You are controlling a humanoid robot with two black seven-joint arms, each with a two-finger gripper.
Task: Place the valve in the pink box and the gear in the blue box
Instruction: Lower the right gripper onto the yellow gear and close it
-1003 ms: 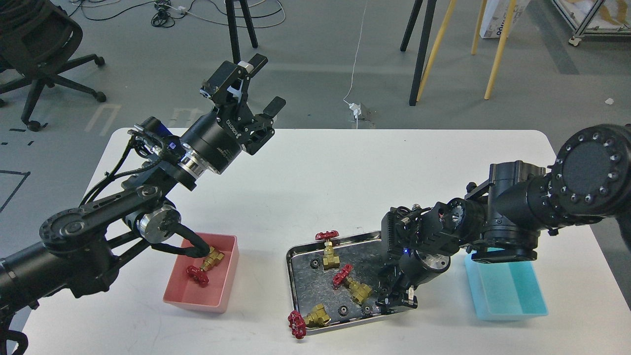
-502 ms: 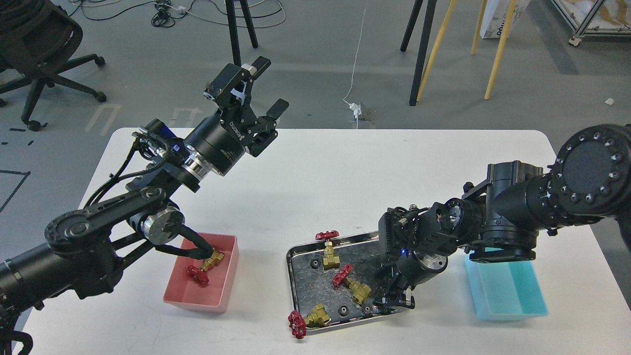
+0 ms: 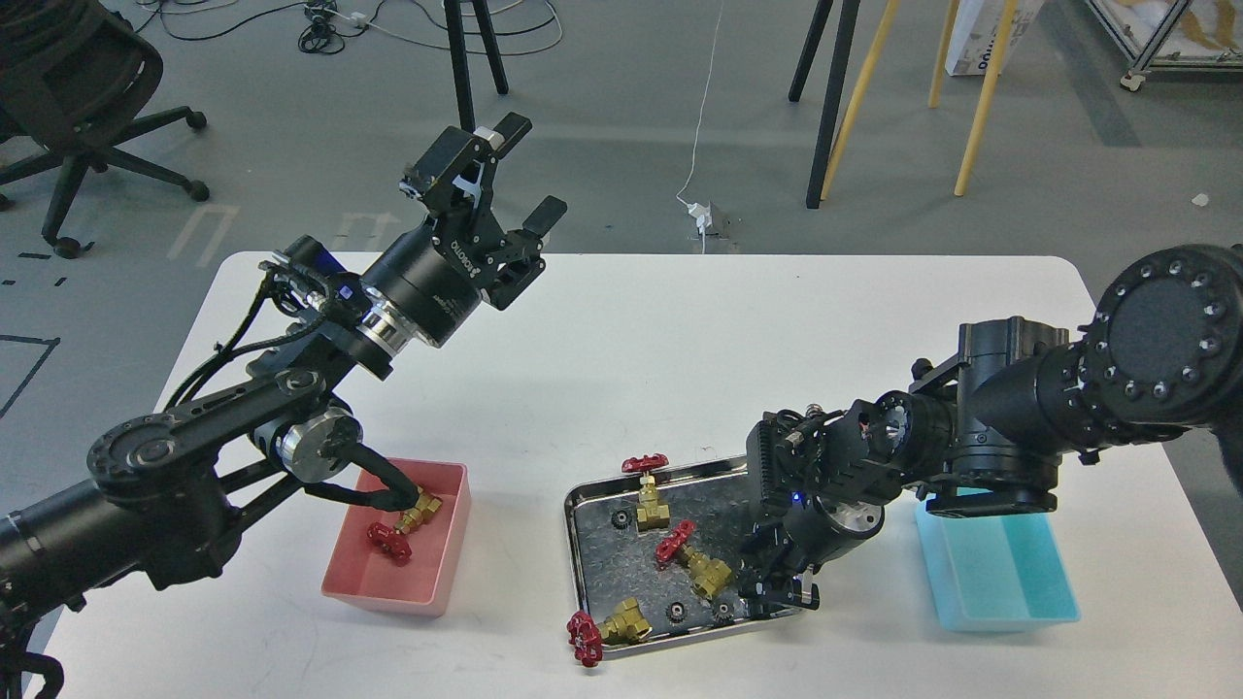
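Note:
A brass valve (image 3: 403, 524) with a red handwheel lies in the pink box (image 3: 432, 582) at the front left. Three more valves sit on the metal tray (image 3: 575, 553): one at its far edge (image 3: 648, 488), one in the middle (image 3: 693, 561) and one at its front left corner (image 3: 608, 629). Small black gears lie on the tray at the far left (image 3: 620, 519) and near the front edge (image 3: 677, 612), (image 3: 722, 612). My left gripper (image 3: 524, 170) is open and empty, raised over the table's far side. My right gripper (image 3: 777, 592) points down at the tray's right end, next to the front gears; its fingers are dark and cannot be told apart. The blue box (image 3: 1005, 578) looks empty.
My right arm's elbow (image 3: 1000, 437) hangs over the blue box's far end. Beyond the table stand an office chair (image 3: 78, 107), black stand legs (image 3: 825, 97) and yellow easel legs (image 3: 981, 97), with cables on the floor.
My right gripper has barely moved at the tray's right end. My left gripper has sunk slightly and stays open.

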